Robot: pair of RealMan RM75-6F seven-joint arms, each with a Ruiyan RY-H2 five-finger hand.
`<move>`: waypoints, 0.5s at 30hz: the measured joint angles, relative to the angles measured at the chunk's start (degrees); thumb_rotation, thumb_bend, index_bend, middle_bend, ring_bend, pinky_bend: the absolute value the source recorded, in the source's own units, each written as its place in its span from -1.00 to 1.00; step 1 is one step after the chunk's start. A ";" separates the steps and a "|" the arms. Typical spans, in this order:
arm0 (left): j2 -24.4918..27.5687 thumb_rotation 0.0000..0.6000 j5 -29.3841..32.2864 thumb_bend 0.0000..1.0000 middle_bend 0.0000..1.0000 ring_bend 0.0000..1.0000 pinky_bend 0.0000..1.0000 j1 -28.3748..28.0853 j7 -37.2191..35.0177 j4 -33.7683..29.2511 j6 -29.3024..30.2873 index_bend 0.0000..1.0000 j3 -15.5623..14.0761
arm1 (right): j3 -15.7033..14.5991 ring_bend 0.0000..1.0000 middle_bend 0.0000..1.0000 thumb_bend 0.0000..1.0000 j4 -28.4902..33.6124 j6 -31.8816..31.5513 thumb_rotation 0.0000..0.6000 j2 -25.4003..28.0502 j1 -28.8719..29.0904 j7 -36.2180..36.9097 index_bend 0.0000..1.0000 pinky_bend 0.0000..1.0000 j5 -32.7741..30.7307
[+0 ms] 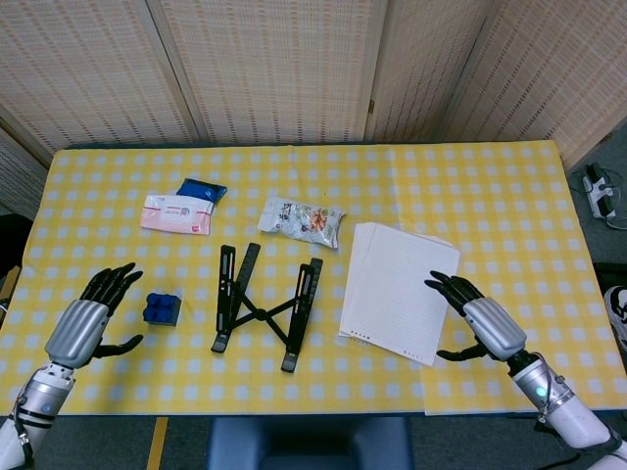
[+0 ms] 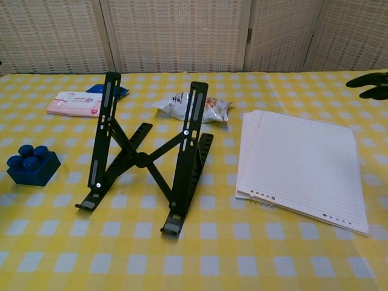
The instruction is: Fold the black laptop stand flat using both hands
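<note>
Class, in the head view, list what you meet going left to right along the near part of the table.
left hand → blue block → black laptop stand → stack of lined paper → right hand

— Can you see the whole right hand point(image 2: 370, 84) in the chest view?
— No. Only dark fingertips poke in at the right edge. The rest is cut off.
— And the small blue packet point(image 1: 201, 188)?
— The pink packet point(image 1: 176, 214) covers part of it. The words on both are too small to read.
</note>
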State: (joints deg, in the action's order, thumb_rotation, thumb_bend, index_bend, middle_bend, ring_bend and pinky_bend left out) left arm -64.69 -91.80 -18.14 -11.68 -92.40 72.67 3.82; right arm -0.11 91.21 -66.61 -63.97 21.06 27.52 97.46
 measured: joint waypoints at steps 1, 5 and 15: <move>-0.03 1.00 0.09 -0.49 -0.89 -0.93 -0.90 -0.98 -1.90 0.26 -1.29 -0.84 0.20 | -0.18 -0.87 -0.98 -0.82 -0.18 -0.53 1.00 -0.10 -0.12 0.03 -1.00 -1.00 0.16; -0.26 1.00 0.91 -0.50 -0.89 -0.94 -0.89 -5.96 -10.50 1.77 -8.30 -0.93 1.17 | -0.80 -0.86 -0.96 -0.82 -1.14 -3.01 1.00 -0.67 -1.14 -1.15 -1.00 -1.00 0.50; -3.24 1.00 4.74 -0.50 -0.93 -1.00 -0.88 -17.88 -35.20 9.14 -25.73 -1.00 3.43 | -2.07 -0.87 -0.96 -0.81 -1.73 -8.00 1.00 -1.14 -4.45 -5.98 -1.00 -1.00 -0.12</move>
State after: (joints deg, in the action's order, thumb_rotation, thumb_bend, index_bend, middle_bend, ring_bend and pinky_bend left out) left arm -67.93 -87.06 -36.02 -46.88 -83.26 46.94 7.25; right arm -2.17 89.48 -74.61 -65.10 16.61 21.54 97.33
